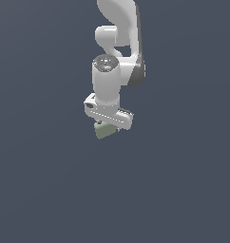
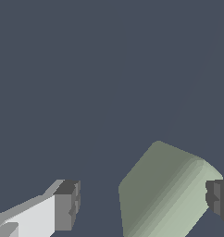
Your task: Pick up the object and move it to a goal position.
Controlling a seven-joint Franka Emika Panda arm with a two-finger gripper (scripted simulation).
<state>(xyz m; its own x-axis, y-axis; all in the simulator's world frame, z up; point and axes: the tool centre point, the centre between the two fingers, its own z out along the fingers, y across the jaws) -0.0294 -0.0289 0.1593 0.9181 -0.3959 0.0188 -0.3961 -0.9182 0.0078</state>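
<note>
Sage-green block (image 1: 104,130) sits directly beneath the gripper (image 1: 107,125), between its fingers. In the wrist view the block (image 2: 167,192) touches or nearly touches one dark pad (image 2: 219,196); a clear gap separates it from the other pad (image 2: 66,204). The jaws stand apart and are not yet clamped.

Progress, as judged: the approach appears done. Closing, lifting and carrying to the goal remain. No goal marker is visible in either view. Whether the block rests on a surface cannot be told against the uniform dark background.

Count: one arm (image 1: 118,42), one gripper, two pads, one block.
</note>
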